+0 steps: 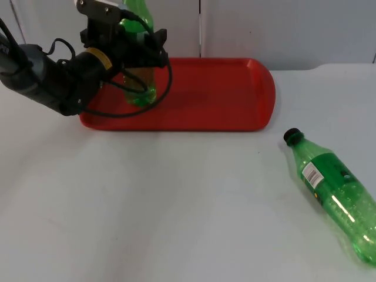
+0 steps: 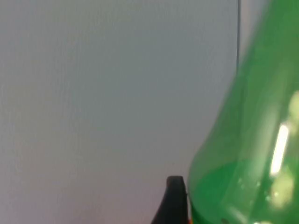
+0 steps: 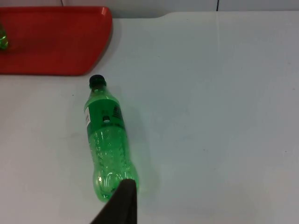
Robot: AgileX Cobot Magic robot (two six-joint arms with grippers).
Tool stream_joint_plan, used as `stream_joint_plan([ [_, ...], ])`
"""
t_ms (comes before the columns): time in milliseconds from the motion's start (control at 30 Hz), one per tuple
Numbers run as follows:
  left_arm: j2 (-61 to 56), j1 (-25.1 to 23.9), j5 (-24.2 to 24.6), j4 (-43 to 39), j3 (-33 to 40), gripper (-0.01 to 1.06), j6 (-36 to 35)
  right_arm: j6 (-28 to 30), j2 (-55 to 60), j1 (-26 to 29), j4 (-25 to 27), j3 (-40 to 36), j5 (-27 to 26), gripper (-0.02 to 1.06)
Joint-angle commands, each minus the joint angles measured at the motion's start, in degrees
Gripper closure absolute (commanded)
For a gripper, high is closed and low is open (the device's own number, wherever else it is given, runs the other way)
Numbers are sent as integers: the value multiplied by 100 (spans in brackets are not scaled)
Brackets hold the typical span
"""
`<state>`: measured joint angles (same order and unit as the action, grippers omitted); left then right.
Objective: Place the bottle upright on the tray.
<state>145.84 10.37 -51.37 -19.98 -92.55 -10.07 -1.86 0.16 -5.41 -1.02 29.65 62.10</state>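
The left hand (image 1: pixel 136 56) is gripping a green bottle (image 1: pixel 141 88) around its middle, fingers clamped on it, and is holding it upright at the left end of the red tray (image 1: pixel 223 94), which is lying along the counter's far edge by the grey partition wall (image 1: pixel 282 26). The bottle's base is sitting on, or just above, the tray floor; I cannot tell which. In the left wrist view the green body (image 2: pixel 252 154) is pressing close beside one black fingertip (image 2: pixel 174 200).

A second green bottle (image 1: pixel 338 194) with a black cap (image 1: pixel 292 136) is lying on its side on the white counter (image 1: pixel 176 205) near the right edge, its cap close to the tray's near right corner. The right arm is waiting above it; its hand (image 3: pixel 122 205) is hovering over that bottle's base, and its fingers are open.

The risk, as I judge it, is in letting go: if the fingers are opening while the base is off the floor or tilted, the bottle is likely to topple. Dragging a finger along the side on withdrawal could also tip it, since it is tall and narrow.
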Motion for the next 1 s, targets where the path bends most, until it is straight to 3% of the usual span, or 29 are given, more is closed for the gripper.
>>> stream_joint_plan([
  [0,-11,-3,-25,-56,-25,35,-152,30,-16,2,12,-4,-42,-1],
  [500,-11,-3,-37,-71,-14,35,-388,30,-16,2,12,-4,-42,-1],
  [633,-11,-3,-37,-397,-14,34,-388,30,-16,2,12,-4,-42,-1],
  [800,-11,-3,-25,-595,9,2,-422,30,-16,2,12,-4,-42,-1],
  [967,-67,-88,-43,-593,213,0,-455,30,-16,2,12,-4,-42,-1],
])
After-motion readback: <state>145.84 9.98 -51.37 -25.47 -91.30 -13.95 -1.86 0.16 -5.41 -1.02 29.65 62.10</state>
